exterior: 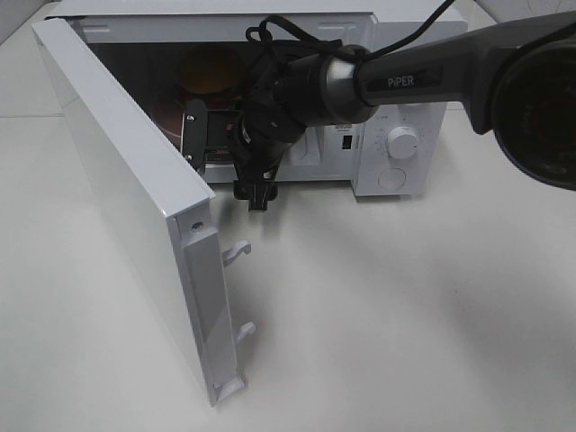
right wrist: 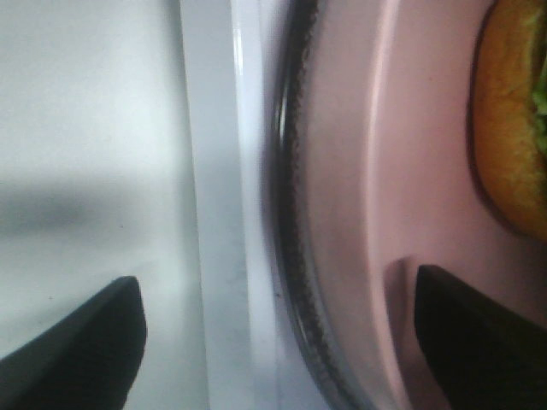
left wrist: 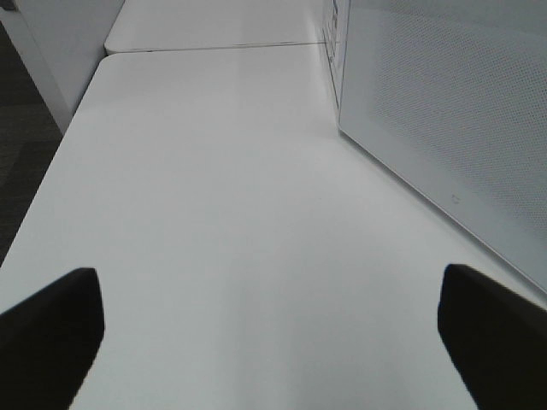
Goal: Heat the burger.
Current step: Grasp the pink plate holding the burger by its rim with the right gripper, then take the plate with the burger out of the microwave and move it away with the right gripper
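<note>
Table (exterior: pixel 405 315): white surface, bears the microwave at the far edge.
Microwave (exterior: pixel 396 153): white, cavity open toward the camera, 2 round knobs on its right-hand panel.
Door (exterior: pixel 126 189): swung wide to the left of the exterior view, 2 latch hooks showing on its free edge.
Right arm (exterior: pixel 432 76): dark, reaches from the right across to the cavity mouth.
Pink plate (right wrist: pixel 342 171): on the turntable inside the cavity, rim near the sill.
Right gripper (right wrist: pixel 273 333): at the cavity threshold, jaws spread wide, one finger over the sill, the other over the plate; its rim between them.
Left gripper (left wrist: pixel 273 333): over bare table beside the microwave's perforated side, jaws fully apart, holding nothing.
Burger (right wrist: pixel 513 128): on the pink plate inside the microwave, golden bun with a sliver of green.
</note>
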You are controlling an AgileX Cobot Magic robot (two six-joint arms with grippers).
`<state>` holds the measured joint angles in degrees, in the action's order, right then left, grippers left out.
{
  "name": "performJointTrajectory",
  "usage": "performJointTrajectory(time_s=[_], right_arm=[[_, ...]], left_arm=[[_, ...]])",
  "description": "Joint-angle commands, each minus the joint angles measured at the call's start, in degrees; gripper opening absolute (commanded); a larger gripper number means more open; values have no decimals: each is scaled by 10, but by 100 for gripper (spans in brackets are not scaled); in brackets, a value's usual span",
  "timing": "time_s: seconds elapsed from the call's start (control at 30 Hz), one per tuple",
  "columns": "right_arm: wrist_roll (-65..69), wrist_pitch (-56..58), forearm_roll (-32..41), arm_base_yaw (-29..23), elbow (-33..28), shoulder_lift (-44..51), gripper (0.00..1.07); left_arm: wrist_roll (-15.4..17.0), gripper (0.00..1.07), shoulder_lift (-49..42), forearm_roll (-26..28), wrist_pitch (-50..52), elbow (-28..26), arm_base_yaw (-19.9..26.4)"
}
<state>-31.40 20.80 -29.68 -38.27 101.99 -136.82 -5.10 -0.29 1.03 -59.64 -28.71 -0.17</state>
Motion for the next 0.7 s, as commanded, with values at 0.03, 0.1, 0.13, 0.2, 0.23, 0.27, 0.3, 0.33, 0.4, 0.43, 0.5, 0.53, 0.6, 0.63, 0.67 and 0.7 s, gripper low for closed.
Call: performJointTrajectory(time_s=[0.03,0.1,0.13,0.2,0.23,0.27,0.3,0.33,0.4,0.43,0.5,0.53,0.6,0.63,0.67,0.7], right_arm=[[6,2,2,1,4,1,75],[6,3,2,1,4,1,65],[6,3,2,1,4,1,65],[6,3,2,1,4,1,46],[6,3,2,1,4,1,46],[6,5,2,1,4,1,42],[6,10,2,1,4,1,31],[6,10,2,1,4,1,31],[5,21,2,1,4,1,14],[5,21,2,1,4,1,14],[5,32,2,1,4,1,1],[5,32,2,1,4,1,1],[3,34,2,1,4,1,0],[2,36,6,1,4,1,0],[1,36,13,1,4,1,0],[1,36,13,1,4,1,0]], left_arm=[[1,101,-11,-2,3,2,1],[1,101,-11,-2,3,2,1],[1,101,-11,-2,3,2,1],[1,101,-11,-2,3,2,1],[1,101,-11,-2,3,2,1],[1,101,-11,-2,3,2,1],[1,101,-11,-2,3,2,1],[1,101,-11,-2,3,2,1],[1,101,-11,-2,3,2,1],[1,101,-11,-2,3,2,1],[1,101,-11,-2,3,2,1],[1,101,-11,-2,3,2,1],[1,101,-11,-2,3,2,1],[1,101,-11,-2,3,2,1],[1,101,-11,-2,3,2,1],[1,101,-11,-2,3,2,1]])
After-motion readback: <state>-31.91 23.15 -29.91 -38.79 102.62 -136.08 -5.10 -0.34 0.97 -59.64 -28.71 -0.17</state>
